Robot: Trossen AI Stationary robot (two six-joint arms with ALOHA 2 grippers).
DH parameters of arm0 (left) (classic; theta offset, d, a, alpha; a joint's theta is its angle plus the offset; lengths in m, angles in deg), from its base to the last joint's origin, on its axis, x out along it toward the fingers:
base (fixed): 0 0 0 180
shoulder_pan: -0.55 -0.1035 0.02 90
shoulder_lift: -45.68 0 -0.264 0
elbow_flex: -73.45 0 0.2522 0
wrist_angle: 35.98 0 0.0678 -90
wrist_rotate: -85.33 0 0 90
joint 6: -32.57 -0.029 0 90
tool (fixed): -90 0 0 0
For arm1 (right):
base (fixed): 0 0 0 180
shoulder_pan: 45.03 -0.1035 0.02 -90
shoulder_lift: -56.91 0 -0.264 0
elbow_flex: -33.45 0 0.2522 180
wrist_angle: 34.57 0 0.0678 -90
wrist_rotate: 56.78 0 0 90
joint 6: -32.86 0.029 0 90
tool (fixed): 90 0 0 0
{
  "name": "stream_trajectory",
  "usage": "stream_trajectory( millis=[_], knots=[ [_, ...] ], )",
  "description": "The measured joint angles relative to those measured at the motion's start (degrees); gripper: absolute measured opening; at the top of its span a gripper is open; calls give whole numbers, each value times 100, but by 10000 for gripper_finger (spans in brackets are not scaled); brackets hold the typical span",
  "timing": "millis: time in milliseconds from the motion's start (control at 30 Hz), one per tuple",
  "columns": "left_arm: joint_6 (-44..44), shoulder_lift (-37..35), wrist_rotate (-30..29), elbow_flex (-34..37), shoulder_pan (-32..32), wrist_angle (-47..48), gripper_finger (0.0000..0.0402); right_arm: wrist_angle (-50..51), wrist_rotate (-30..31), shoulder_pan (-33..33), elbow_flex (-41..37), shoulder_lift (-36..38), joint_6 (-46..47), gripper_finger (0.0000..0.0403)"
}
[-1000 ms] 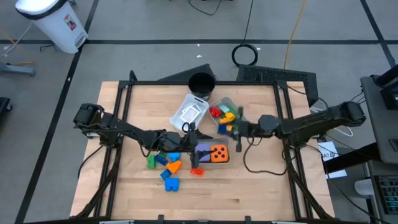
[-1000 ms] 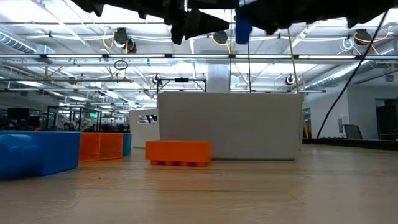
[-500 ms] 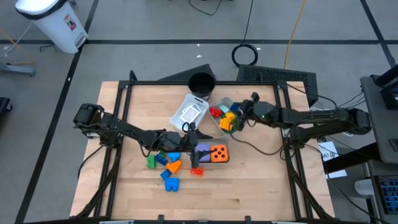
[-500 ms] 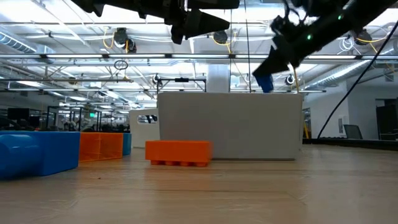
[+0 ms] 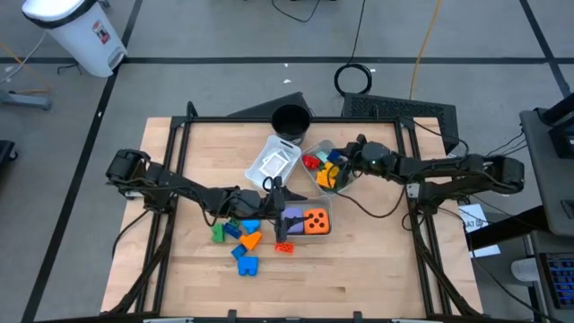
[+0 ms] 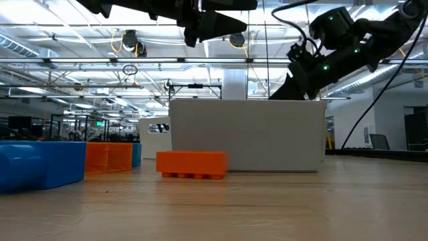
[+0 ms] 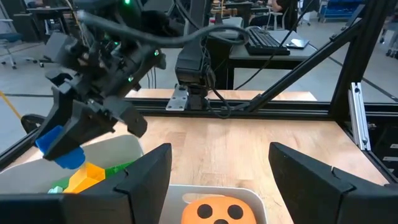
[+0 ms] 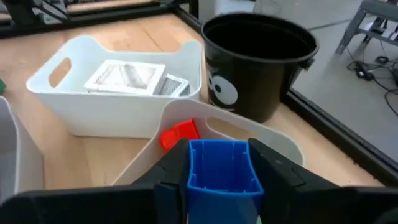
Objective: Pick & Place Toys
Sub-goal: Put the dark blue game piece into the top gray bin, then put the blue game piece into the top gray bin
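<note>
right hand (image 8: 217,186) has swung from beside the dice over to the grey tray (image 5: 316,179) in the last second, and it's still pinching a blue block (image 8: 222,164) between its fingers, jaws narrow around it. the left wrist view shows that block hanging right above the tray's pile, so i'd guess the drop is next. tray already has red, yellow and green pieces in it, so sorting looks partway done.

left hand (image 7: 221,180) hasn't budged, fingers spread wide with nothing in them, hovering just over the orange dotted die (image 5: 315,222), which sits next to the purple die (image 5: 293,218).

still loose on the bench (image 5: 359,260): a green block (image 5: 217,234), a couple of blue ones (image 5: 246,264), an orange block (image 5: 250,240) and a small red one (image 5: 284,246), all bunched near the left hand.

room-wise, the grey tray is close beside the white tray (image 5: 273,161) and the black cup (image 5: 290,120), so the right hand should lift straight up off the rim. the front of the bench has plenty of bare wood.
</note>
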State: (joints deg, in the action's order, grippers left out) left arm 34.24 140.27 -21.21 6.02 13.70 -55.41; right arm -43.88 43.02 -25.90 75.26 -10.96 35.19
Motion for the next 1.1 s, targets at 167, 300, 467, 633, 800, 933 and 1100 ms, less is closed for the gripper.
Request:
stream_trajectory(
  millis=[167, 300, 467, 633, 800, 933, 1100],
  knots=[
    [0, 2, -2, 0, 0, 4, 273, -314, 55, -2, -2, -320, -17, 122],
    [2, 2, -2, 2, 0, 7, 273, -347, 44, -7, -2, -408, -164, 163],
    [2, 2, -2, 2, 0, 9, 274, -416, 42, -7, -2, -408, -128, 234],
    [6, 3, -2, 2, 0, 1, 274, -452, -229, -7, -2, -359, -95, 289],
    [45, 4, -2, 4, 0, 61, 273, -519, -556, -186, -2, 2, -88, 305],
    [214, -4, -2, 7, 29, 664, 274, -546, -560, -499, -2, 418, -147, 298],
    [621, -212, -1, 9, 152, 1866, 274, -486, -557, -805, -2, 776, -149, 288]
  ],
)
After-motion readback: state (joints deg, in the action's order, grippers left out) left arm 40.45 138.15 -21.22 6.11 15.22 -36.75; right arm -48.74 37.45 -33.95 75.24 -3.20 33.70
